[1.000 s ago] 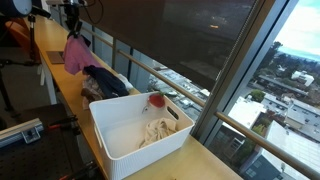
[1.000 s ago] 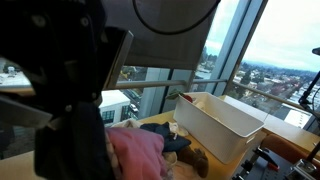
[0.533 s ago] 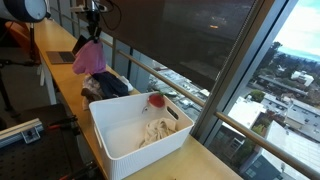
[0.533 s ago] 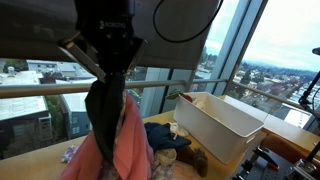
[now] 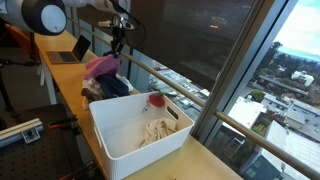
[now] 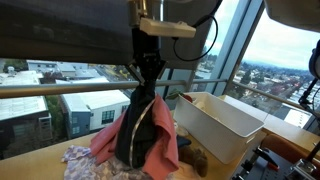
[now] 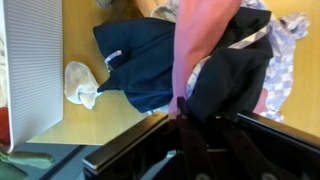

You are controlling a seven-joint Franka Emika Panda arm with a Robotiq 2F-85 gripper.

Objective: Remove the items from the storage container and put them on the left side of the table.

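A white storage container (image 5: 120, 135) stands on the wooden table with a cream cloth (image 5: 155, 130) inside and a red item (image 5: 157, 99) at its far rim. It also shows in the other exterior view (image 6: 225, 120) and at the left of the wrist view (image 7: 30, 60). My gripper (image 5: 119, 42) (image 6: 148, 72) (image 7: 200, 116) is shut on a pink and black garment (image 5: 103, 66) (image 6: 145, 130) (image 7: 215, 55). The garment hangs over a pile of clothes with a navy piece (image 5: 108, 85) (image 7: 140, 60) beside the container.
A white sock (image 7: 80, 82) lies between the navy piece and the container. A checked cloth (image 7: 288, 55) lies under the pile. A laptop (image 5: 68, 50) sits farther along the table. A railing (image 5: 180, 85) and glass wall run along the far edge.
My gripper has moved along the table toward the container, carrying the pink and black garment; it now hangs over the clothes pile.
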